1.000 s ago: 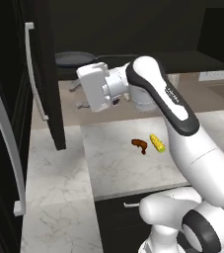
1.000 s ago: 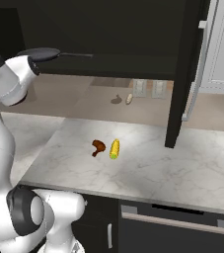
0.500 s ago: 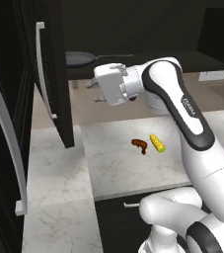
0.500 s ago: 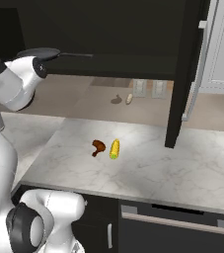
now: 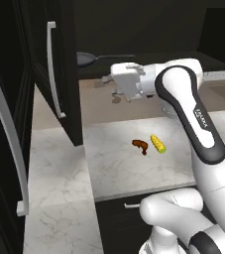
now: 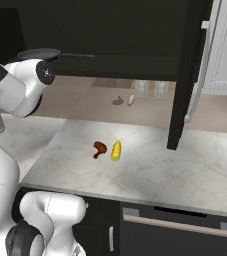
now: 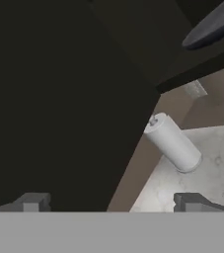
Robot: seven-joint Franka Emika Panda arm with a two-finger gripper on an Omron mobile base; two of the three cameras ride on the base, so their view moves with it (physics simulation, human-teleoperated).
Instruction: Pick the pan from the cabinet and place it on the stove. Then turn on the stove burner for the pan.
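A: Where's the pan (image 5: 85, 59)?

B: On the open cabinet (image 5: 59, 74)'s bottom shelf, at the shelf's front edge. Dark round body partly behind the open door in the left base view, thin black handle running along the shelf edge to the right. Right base view shows it (image 6: 40, 53) just above and behind the arm's wrist. Nothing touching it.

A: Gripper?

B: Gripper (image 7: 113, 200) fingers wide apart, nothing between them. Both tips at the bottom of the hand view, 1 left (image 7: 32, 201), 1 right (image 7: 192, 201). In the left base view the white hand (image 5: 129, 82) hangs over the counter's back edge, below the shelf and to the right of the pan body.

A: What does the hand cam see?

B: Mostly black cabinet face. Pan's dark rim in the top right corner. A white paper towel roll (image 7: 172, 142) standing on the marble counter (image 7: 202, 173) near the back wall, tilted in frame because the camera is rolled.

A: Counter contents?

B: 2 items mid-counter, just beside each other: brown chicken drumstick (image 5: 140, 145) on the left, yellow corn cob (image 5: 157, 143) on the right. Same pair in the right base view. Cabinet door's long silver bar handle (image 5: 53, 69) is vertical.
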